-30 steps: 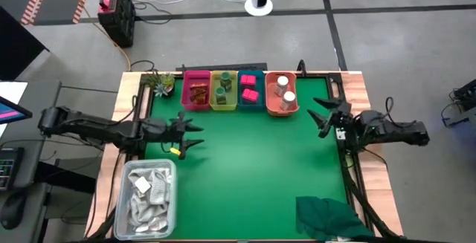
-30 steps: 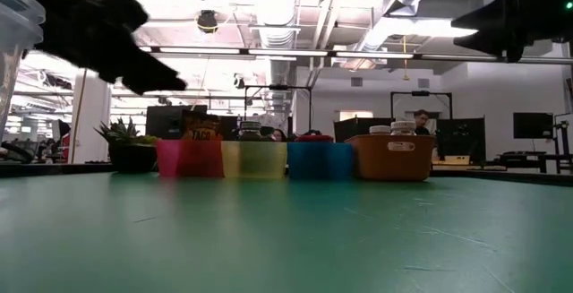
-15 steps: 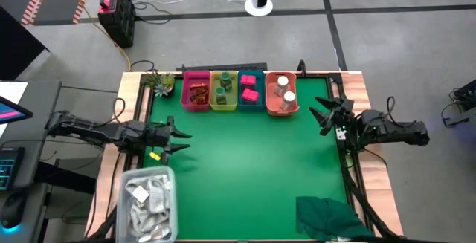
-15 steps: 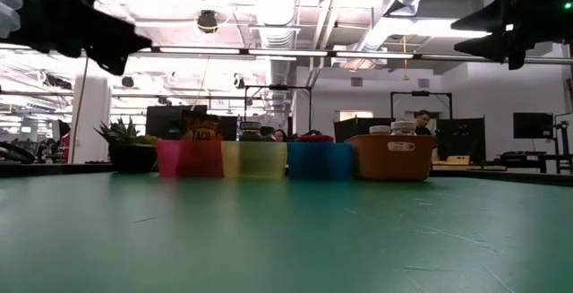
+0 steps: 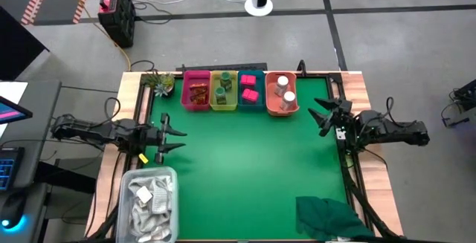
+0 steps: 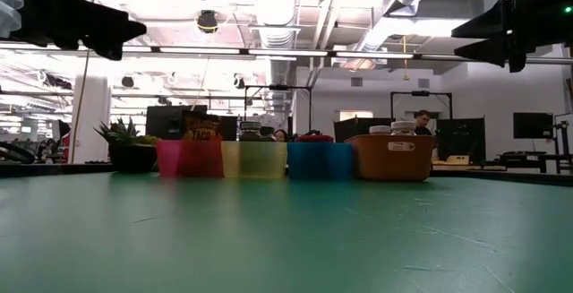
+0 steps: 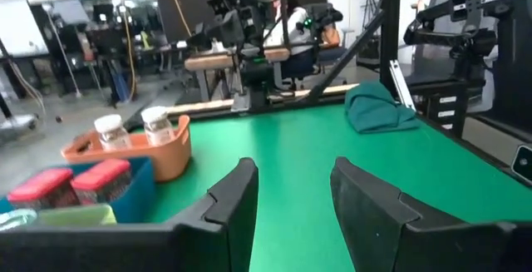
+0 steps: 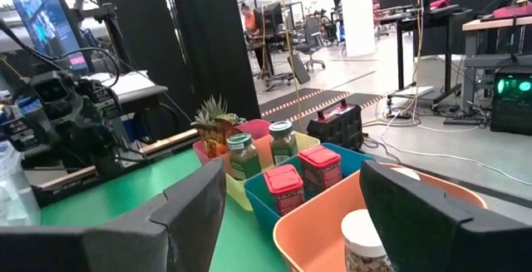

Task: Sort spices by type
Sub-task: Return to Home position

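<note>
Draw the left pincer (image 5: 175,139) slowly back and keep the right pincer (image 5: 321,115) still, both apart and empty, over the green-covered surface (image 5: 253,169), clear of the row of coloured plastic bins (image 5: 223,108).

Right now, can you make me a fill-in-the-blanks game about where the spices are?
The white-capped jars stand in the ___ bin. The pink cube packets sit in the ___ bin. The green jars sit in the ___ bin. The dark green cloth lies nearest the ___ arm.
Missing words: orange, blue, yellow, right.
</note>
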Motion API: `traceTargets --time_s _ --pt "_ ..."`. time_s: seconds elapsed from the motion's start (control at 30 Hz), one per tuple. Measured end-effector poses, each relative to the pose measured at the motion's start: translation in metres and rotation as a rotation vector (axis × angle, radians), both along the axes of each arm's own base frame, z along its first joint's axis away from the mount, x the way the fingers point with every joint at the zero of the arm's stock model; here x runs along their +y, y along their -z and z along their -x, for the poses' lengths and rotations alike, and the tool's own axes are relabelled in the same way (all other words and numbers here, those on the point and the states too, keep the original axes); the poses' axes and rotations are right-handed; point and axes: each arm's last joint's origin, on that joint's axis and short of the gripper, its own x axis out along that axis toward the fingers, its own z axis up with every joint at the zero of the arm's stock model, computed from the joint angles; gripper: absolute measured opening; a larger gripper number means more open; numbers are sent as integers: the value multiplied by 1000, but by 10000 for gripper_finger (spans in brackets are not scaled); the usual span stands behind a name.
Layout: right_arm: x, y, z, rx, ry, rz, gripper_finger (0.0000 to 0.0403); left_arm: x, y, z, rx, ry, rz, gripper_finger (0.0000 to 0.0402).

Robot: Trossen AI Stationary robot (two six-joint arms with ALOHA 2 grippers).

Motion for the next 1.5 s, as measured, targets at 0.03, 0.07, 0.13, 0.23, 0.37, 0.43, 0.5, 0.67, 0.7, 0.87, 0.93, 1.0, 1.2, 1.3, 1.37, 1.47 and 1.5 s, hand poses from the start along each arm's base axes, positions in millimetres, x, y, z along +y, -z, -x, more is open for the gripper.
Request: traceTargets --time_s 0.03,0.07,0.13,0.23,0.37,0.43,0.5,0.67,0.7,0.87,0.93,1.0,1.2,1.3,1.37,1.47,1.5 --pt "0 0 0 2 0 0 301 0 1 0 7 1 14 142" --pt "0 0 0 4 0 0 301 0 1 0 14 1 29 142" --pt "0 1 0 6 0 1 301 0 3 0 37 1 49 142" --pt "0 1 0 10 0 1 301 0 9 0 89 -1 52 142" --pt "0 1 0 14 0 2 301 0 17 1 180 -4 33 142" --pt "0 1 0 14 0 2 301 0 23 2 237 -6 28 142" --pt "0 1 0 14 0 3 301 1 29 3 299 -8 17 142" --pt "0 1 0 15 0 3 301 1 39 7 431 -13 -4 142" --pt "0 1 0 15 0 3 301 1 41 8 452 -14 -7 142" --pt "0 1 0 15 0 3 301 1 41 8 454 -14 -8 142" --pt "0 1 0 15 0 3 301 1 42 8 455 -14 -8 142" --pt "0 1 0 15 -1 3 301 1 42 8 456 -14 -8 142" --pt "0 1 0 15 -1 2 301 1 42 8 458 -14 -8 142" --pt "0 1 0 14 -1 1 301 1 43 8 459 -14 -9 142" --pt "0 1 0 14 -1 1 301 1 43 8 460 -14 -9 142" --pt "0 1 0 15 0 1 301 1 43 8 461 -14 -8 142" --pt "0 1 0 15 -1 1 301 1 43 8 461 -14 -9 142"
